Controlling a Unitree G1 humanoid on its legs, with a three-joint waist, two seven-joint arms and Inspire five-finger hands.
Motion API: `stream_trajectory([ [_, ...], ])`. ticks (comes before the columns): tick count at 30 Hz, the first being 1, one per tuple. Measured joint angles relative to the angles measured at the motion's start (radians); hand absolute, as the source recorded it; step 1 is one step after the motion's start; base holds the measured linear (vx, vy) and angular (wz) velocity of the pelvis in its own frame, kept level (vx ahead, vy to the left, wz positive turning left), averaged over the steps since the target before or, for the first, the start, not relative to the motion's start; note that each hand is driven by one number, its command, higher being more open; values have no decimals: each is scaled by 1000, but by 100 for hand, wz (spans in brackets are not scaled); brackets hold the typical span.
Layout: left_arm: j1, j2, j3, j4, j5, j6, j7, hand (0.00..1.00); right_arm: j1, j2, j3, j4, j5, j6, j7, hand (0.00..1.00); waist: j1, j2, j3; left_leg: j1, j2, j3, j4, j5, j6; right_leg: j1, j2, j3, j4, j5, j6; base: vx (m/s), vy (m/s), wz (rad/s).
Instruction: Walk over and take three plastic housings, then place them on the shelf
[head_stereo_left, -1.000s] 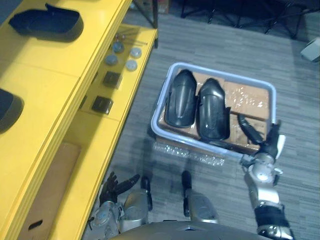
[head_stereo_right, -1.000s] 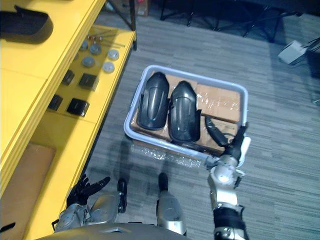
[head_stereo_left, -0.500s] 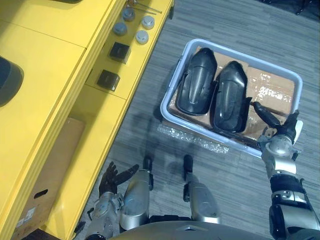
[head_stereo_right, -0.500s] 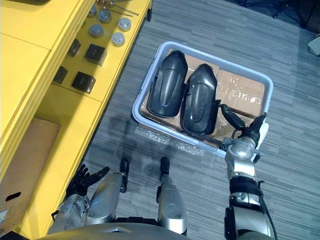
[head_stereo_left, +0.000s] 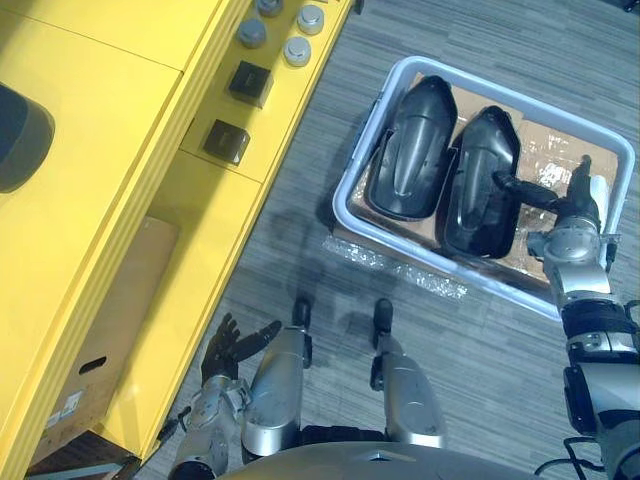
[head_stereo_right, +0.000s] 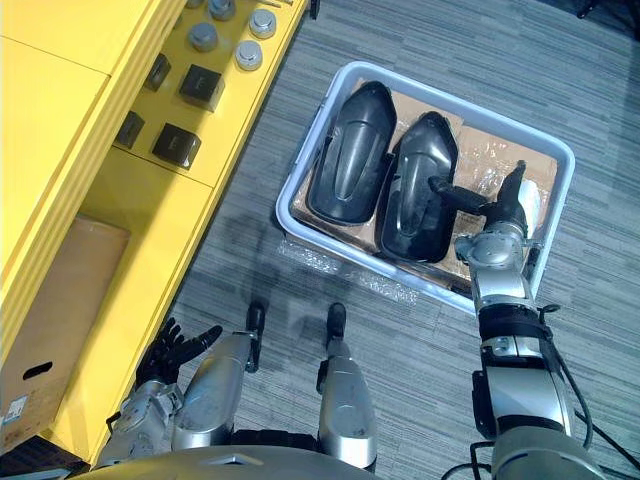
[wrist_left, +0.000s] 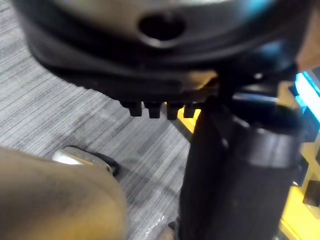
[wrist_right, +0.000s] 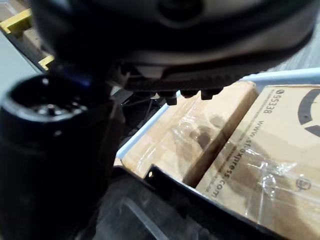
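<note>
Carpet (head_stereo_left: 480, 360), grey and finely striped, is covering the whole floor. Along the robot's left a yellow shelf (head_stereo_left: 100, 130) is standing in stepped levels. One dark housing (head_stereo_left: 22, 135) is lying on its top level, cut off by the edge of the view. On the lower level round grey discs (head_stereo_left: 297, 50) are sitting in a cluster, with black square blocks (head_stereo_left: 250, 82) just beside them, nearer the robot. A cardboard box (head_stereo_left: 105, 330) is resting on the shelf's lower level, beneath the top one.

On the carpet to the right of the shelf a pale crate (head_stereo_left: 362, 150) is standing. Two black plastic housings (head_stereo_left: 412, 150) are lying in it side by side, lengthwise, on cardboard packs (head_stereo_left: 545, 150) wrapped in clear film. A strip of bubble wrap (head_stereo_left: 400, 270) is lying on the floor against the crate's near side.

The right hand (head_stereo_left: 570, 215) is hanging over the right part of the crate with its fingers spread and gripping nothing. One finger is reaching toward the edge of the right-hand housing (head_stereo_left: 482, 185); whether it is touching I cannot tell. The right wrist view is showing the film-wrapped packs and the crate's rim past the fingertips.

The left hand (head_stereo_left: 232, 345) is hanging low beside the shelf's foot, fingers splayed and carrying nothing.
</note>
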Motion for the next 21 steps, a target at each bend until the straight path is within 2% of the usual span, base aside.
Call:
stream_trajectory([
  [11, -1, 2, -22, -10, -35, -3, 13, 100, -36, -57, 91, 58, -159, 64, 87, 100, 21, 9, 4, -10, 0, -15, 10, 1, 2, -4, -1, -24, 19, -3, -3, -3, 6, 4],
  [12, -1, 2, -23, -9, -38, -3, 14, 100, -35, -57, 102, 58, -162, 72, 97, 0, 21, 9, 4, -12, 0, -15, 10, 3, 4, -8, -2, -24, 22, -4, -3, 0, 0, 0],
  [15, -1, 2, -23, -10, -40, -2, 14, 100, -34, -57, 119, 63, -194, 102, 115, 0, 21, 11, 5, -14, -1, -13, 10, 5, 5, -13, -5, -24, 29, -5, -3, 0, 0, 0],
  [21, -1, 11, -41, -8, -63, -2, 22, 100, -46, -79, 128, 108, -284, 108, 119, 0, 24, 12, 5, -14, -3, -13, 7, 9, 6, -14, -9, -31, 32, -9, -5, -1, 2, 1],
])
